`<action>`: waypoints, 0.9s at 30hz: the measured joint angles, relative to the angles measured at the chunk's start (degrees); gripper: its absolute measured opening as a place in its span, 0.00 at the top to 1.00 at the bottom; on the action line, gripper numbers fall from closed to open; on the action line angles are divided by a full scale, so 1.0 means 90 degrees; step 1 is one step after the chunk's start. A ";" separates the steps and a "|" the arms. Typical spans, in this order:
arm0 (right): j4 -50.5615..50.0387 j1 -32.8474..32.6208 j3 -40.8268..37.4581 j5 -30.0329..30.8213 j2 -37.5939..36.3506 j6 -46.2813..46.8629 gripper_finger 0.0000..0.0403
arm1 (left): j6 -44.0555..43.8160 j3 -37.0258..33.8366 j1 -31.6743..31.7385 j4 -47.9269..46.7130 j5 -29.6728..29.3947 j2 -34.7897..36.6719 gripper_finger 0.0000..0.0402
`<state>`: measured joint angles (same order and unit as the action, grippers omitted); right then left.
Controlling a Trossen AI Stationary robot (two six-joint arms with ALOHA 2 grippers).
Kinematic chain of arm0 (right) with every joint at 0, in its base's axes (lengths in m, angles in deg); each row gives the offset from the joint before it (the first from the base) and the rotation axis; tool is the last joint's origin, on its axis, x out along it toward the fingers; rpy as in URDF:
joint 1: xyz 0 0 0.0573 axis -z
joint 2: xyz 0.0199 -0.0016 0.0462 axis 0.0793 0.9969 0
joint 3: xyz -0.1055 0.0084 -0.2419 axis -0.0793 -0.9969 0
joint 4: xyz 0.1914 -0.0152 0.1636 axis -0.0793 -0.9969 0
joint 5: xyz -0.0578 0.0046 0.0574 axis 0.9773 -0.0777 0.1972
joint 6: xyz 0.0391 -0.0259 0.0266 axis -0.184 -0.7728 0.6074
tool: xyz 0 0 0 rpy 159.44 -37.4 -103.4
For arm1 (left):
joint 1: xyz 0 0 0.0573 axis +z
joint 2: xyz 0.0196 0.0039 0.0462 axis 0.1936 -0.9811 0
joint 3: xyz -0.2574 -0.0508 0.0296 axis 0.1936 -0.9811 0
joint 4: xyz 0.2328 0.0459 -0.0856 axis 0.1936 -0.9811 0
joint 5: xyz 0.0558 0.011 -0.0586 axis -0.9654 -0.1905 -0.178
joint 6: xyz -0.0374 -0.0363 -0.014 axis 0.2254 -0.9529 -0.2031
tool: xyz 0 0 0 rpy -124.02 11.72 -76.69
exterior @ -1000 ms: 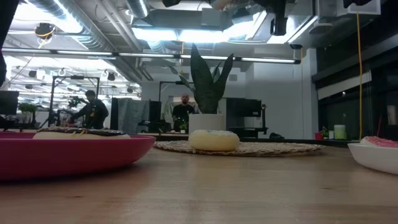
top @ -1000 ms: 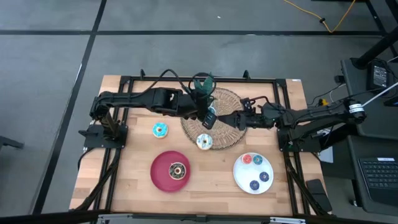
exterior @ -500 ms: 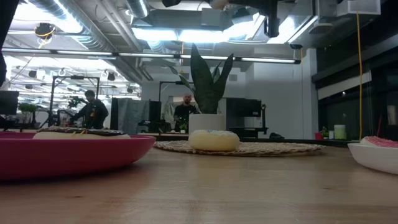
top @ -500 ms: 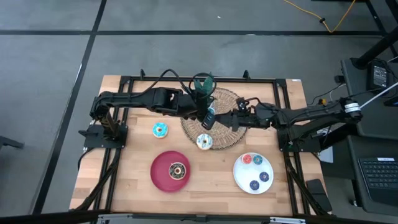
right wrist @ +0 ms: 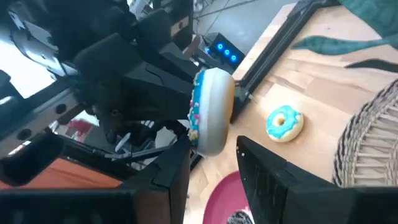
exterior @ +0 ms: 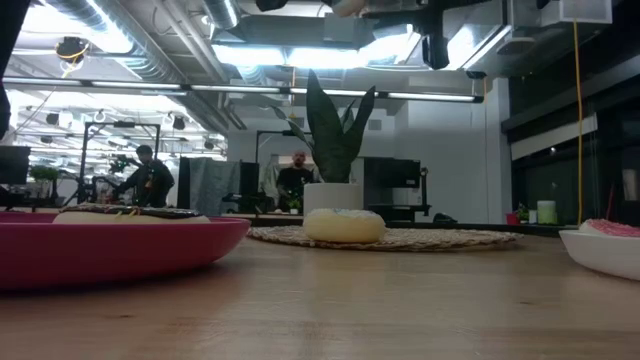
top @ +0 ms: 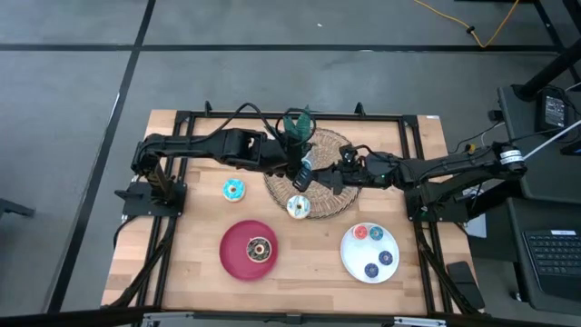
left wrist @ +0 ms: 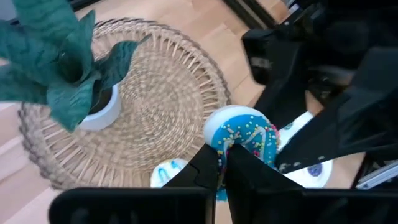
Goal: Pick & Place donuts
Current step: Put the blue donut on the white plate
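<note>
**A:** What do I get from overhead versus the other views?

**B:** Overhead I see the whole wooden table point(top: 195, 272). Both arms meet above the woven mat point(top: 338, 202) by the potted plant point(top: 295, 123). Red plate point(top: 238, 259) has a brown donut point(top: 260, 248) on it. White plate point(top: 359, 264) carries small coin donuts point(top: 376, 234). Light-blue iced donut point(top: 233, 190) lies alone on the wood, left of the mat. White-iced, blue-drizzled donut point(top: 298, 207) sits at the mat's near edge.

**A:** And the grippers?

**B:** Overhead they're a dark tangle, and I can't read the fingers there. My left wrist view settles it: left gripper point(left wrist: 222, 165) is clenched on the rim of a blue sprinkled donut point(left wrist: 244, 132), held in the air over the mat. Right wrist view shows the same donut edge-on point(right wrist: 211, 112), white underside, between and ahead of the right gripper point(right wrist: 214, 163). Its fingers stand apart either side, and I can't tell whether they touch.

**A:** Low view add anything?

**B:** Only the drizzled donut point(exterior: 343, 226) on the mat, the plant pot behind it, and both plate rims. The arms sit at the top edge with the held donut out of sight. People stand far back in the room.
</note>
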<state>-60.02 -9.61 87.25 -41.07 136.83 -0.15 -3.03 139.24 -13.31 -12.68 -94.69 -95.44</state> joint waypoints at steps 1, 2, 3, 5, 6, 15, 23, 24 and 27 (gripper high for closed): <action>-0.0001 0.0000 0.0000 -0.0029 -0.0007 -0.0007 0.67 | -0.0033 0.0000 -0.0006 -0.0050 -0.0007 0.0000 0.97; 0.0005 0.0000 0.0000 -0.0075 -0.0024 -0.0007 0.67 | -0.0058 0.0000 -0.0007 -0.0119 -0.0005 0.0000 0.97; 0.0004 0.0000 0.0000 -0.0145 -0.0046 0.0000 0.67 | -0.0070 0.0000 -0.0007 -0.0193 -0.0005 0.0000 0.97; 0.0005 0.0000 0.0000 -0.0183 -0.0085 -0.0001 0.67 | -0.0083 0.0000 -0.0005 -0.0266 -0.0015 0.0000 0.97; 0.0006 0.0000 0.0000 -0.0183 -0.0096 -0.0007 0.67 | -0.0083 0.0000 -0.0005 -0.0295 -0.0019 0.0000 0.97; 0.0008 -0.0002 -0.0002 -0.0008 -0.0069 -0.0040 0.67 | -0.0158 0.0000 -0.0085 -0.0272 -0.0051 0.0000 0.97; 0.0093 0.0000 -0.0003 0.0200 -0.0071 -0.0152 0.67 | -0.0202 0.0000 -0.0143 -0.0248 -0.0056 0.0000 0.97; 0.0141 0.0000 -0.0002 0.0201 -0.0071 -0.0140 0.67 | -0.0202 0.0000 -0.0148 -0.0248 -0.0081 0.0000 0.97; 0.0227 0.0000 -0.0004 0.0217 -0.0043 -0.0129 0.67 | -0.0292 0.0000 -0.0148 -0.0243 -0.0236 0.0000 0.97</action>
<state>-57.98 -9.61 87.22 -39.12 136.45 -1.31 -5.66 139.24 -14.65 -14.86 -96.82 -95.44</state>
